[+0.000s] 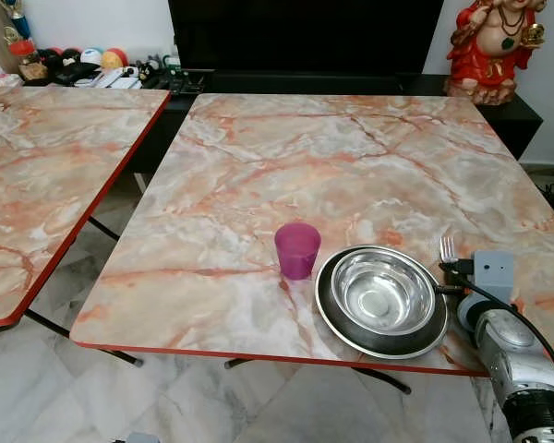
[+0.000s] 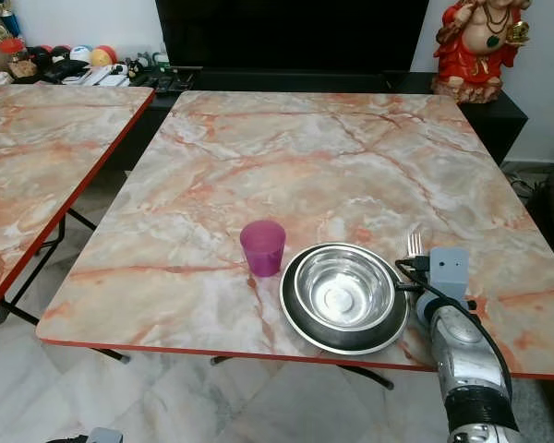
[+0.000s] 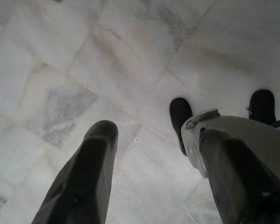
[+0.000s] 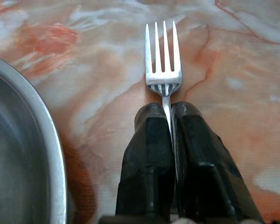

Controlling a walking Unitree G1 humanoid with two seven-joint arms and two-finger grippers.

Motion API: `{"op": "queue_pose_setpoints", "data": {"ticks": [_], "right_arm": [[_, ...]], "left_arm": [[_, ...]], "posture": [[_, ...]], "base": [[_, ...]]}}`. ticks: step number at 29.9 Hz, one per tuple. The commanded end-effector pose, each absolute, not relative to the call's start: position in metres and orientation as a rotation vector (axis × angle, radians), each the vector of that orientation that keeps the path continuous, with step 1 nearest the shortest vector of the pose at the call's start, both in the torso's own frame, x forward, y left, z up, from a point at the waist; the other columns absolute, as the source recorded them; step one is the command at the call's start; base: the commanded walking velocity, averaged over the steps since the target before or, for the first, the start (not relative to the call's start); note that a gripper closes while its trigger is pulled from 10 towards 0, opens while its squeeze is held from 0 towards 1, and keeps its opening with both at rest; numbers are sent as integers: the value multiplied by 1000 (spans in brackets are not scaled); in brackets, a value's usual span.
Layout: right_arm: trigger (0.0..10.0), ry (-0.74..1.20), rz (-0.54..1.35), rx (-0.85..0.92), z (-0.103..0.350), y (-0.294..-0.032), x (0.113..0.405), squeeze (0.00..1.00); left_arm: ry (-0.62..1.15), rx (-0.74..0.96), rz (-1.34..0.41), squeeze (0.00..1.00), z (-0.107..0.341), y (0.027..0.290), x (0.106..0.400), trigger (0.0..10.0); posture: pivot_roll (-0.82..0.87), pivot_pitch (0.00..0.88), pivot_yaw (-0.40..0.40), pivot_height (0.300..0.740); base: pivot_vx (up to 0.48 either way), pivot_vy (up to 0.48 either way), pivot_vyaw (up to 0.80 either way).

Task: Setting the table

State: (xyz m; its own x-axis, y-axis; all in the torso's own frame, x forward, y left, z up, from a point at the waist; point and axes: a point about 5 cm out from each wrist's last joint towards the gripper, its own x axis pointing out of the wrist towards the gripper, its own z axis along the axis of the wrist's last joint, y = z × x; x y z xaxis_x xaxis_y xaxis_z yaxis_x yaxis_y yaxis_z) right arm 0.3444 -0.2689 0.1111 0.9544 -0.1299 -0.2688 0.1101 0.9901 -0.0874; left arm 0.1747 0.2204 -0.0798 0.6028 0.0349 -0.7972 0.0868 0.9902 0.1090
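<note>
The right tool (image 4: 167,109) is clamped on the handle of a fork (image 4: 163,58), its two black fingers (image 4: 149,140) pressed together on either side of the thin stem just behind the tines. The fork lies flat against the marble-patterned surface (image 1: 351,148), tines pointing away from the tool toward the far side of the surface.

Just beside the tool on the robot's left is the rim of a steel plate (image 1: 337,318), with a steel bowl (image 1: 382,292) sitting inside it; a narrow strip of bare surface separates the fork from the plate's rim. Beyond the plate, further to the left, stands a purple cup (image 1: 297,249), upright, near the plate, though whether the two touch cannot be told.

The tool, plate and cup all sit close to the near red-trimmed edge of the surface. Ahead of the tool the surface runs open to its far edge, and to the tool's right a band of bare surface reaches the right edge.

Further left, across a gap of floor, is a second surface (image 1: 46,157) of the same pattern. A red figurine (image 1: 489,46) stands past the far right corner.

The left tool (image 3: 154,154) hangs over the pale tiled floor (image 3: 107,60), its fingers spread apart and holding nothing.
</note>
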Motion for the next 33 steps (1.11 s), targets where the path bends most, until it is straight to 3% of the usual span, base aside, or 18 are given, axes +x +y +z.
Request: {"op": "queue_pose_setpoints", "data": {"ticks": [1,5,6,8,9,10,11,12,33], "right_arm": [[10000,289,-120,-70,109,-270,345,447],[10000,287,-117,-70,109,-270,345,435],[10000,286,-115,-68,109,-269,346,698],[10000,288,-115,-78,110,-270,346,706],[10000,288,-117,-80,109,-270,346,647],[10000,289,-120,-82,109,-270,346,490],[10000,290,-121,-84,109,-270,346,204],[10000,290,-121,-85,109,-271,346,0],[10000,277,-117,-37,110,-269,348,0]], "left_arm": [[942,150,-28,0,-82,223,169,10000],[942,152,-28,0,-82,223,169,10000],[940,152,-28,0,-82,223,169,10000],[939,152,-27,0,-82,223,170,10000],[939,151,-28,0,-82,223,170,10000],[939,151,-28,0,-82,223,170,10000],[939,151,-29,0,-82,223,170,10000],[939,150,-29,0,-82,223,170,10000],[938,163,-42,0,-81,221,171,10000]], "posture": [[-7,127,30,740],[-7,127,30,740],[-6,127,30,740],[-7,127,30,740],[-7,127,30,740],[-7,127,30,740],[-8,127,30,740],[-9,126,30,740],[-12,123,31,740]], "base": [[0,0,0],[0,0,0],[0,0,0],[0,0,0],[0,0,0],[0,0,0],[0,0,0],[0,0,0],[0,0,0]]}}
